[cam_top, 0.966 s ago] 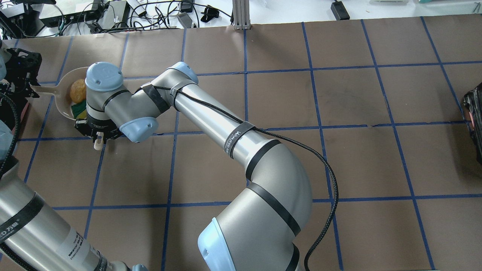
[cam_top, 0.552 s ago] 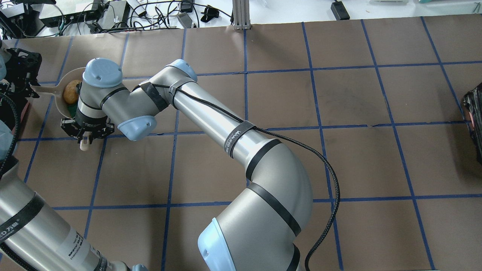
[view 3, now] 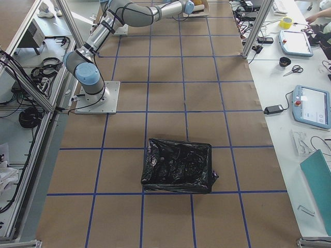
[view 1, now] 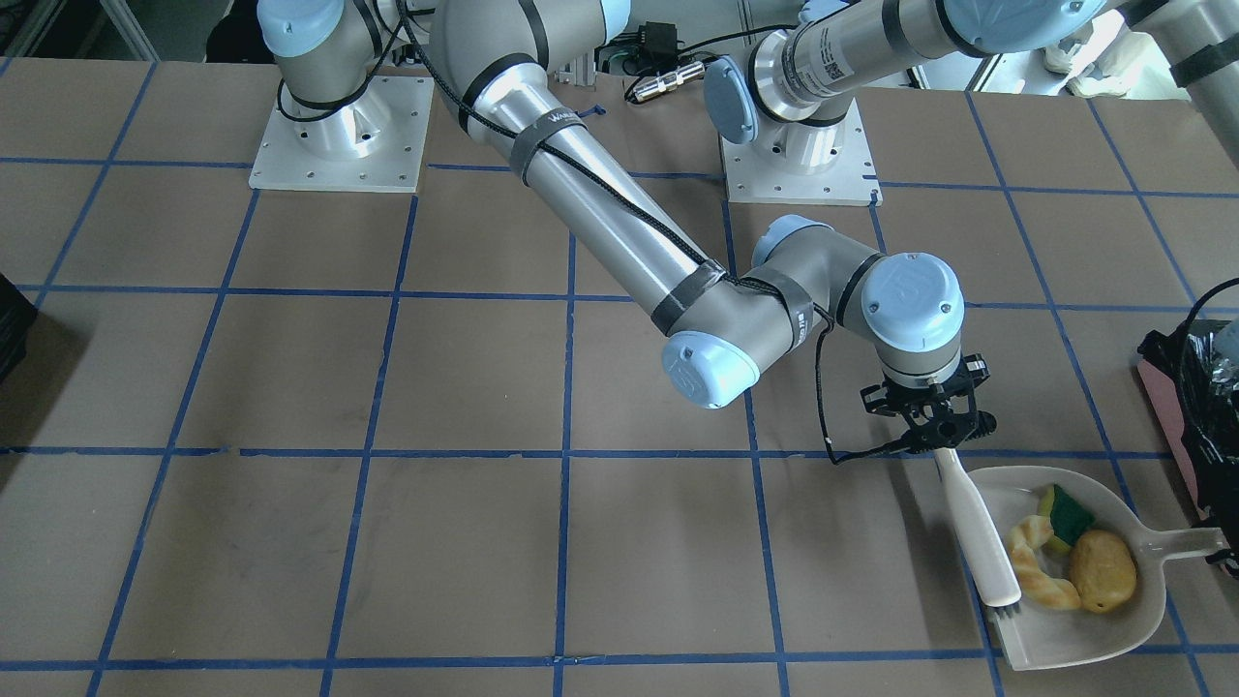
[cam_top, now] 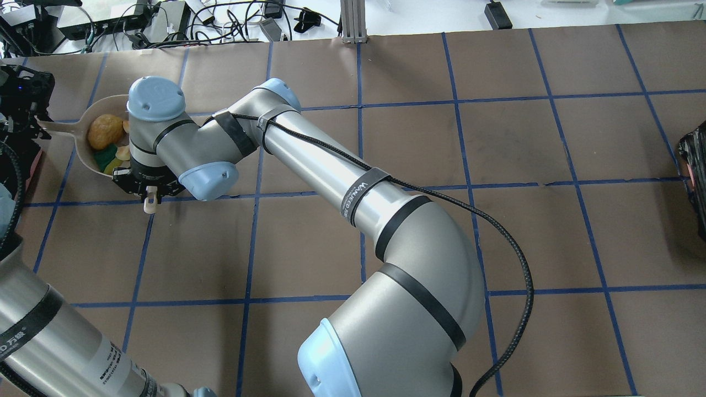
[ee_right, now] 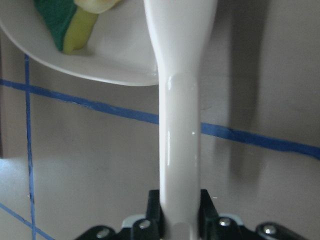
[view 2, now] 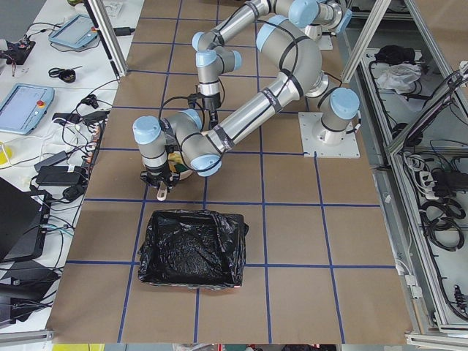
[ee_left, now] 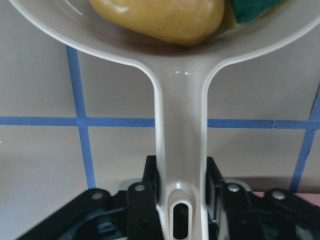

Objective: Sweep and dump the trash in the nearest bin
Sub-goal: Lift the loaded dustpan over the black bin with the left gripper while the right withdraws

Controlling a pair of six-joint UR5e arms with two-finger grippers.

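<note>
Finishing the sweep looks like the step in hand. All three pieces of trash lie inside the dustpan (view 1: 1060, 647): the golden-brown lump (view 1: 1102, 570) nearest the handle, the pale croissant-shaped piece (view 1: 1036, 573) beside it, and the yellow-and-green sponge wedge (view 1: 1063, 513) toward the robot. The right claw (view 1: 937, 438) is clamped narrow on the white brush (view 1: 978, 528), which lies along the pan's open lip, just beside the croissant piece. The left claw (ee_left: 181, 185) grips the pan's handle between both fingers. The bin (view 1: 1200, 407) stands near, past that handle. To do this well, I judge, lift the pan off the surface (view 1: 387, 542) tipped slightly back toward its handle. Hold the brush across the lip as a gate, and move both arms together until the pan is over the bag.
</note>
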